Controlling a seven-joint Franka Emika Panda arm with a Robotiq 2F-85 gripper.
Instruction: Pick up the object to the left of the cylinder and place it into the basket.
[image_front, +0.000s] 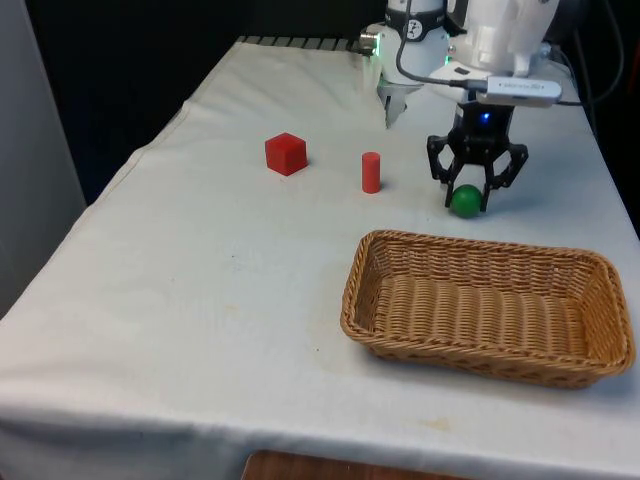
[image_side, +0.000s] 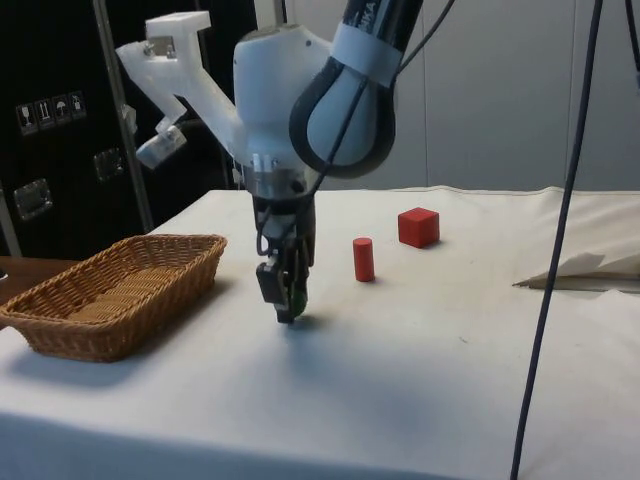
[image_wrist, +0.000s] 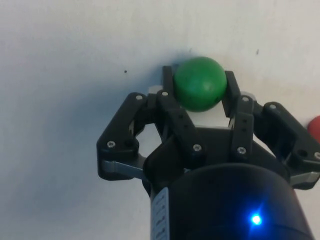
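Note:
A green ball (image_front: 465, 201) sits between the fingers of my black gripper (image_front: 467, 197), at table level on the front view's right of the red cylinder (image_front: 371, 172). In the wrist view both fingers (image_wrist: 168, 82) press against the sides of the green ball (image_wrist: 199, 83), so my gripper (image_wrist: 200, 86) is shut on it. A red cube (image_front: 286, 153) stands on the cylinder's other side, on the front view's left. From the side, my gripper (image_side: 288, 305) is low over the cloth, between the wicker basket (image_side: 60, 335) and the cylinder (image_side: 363, 259).
The wicker basket (image_front: 352, 305) lies on the cloth nearer the front edge than the gripper. In the side view the red cube (image_side: 418, 226) lies beyond the cylinder. A fold of cloth (image_side: 575, 272) rises at the side view's right.

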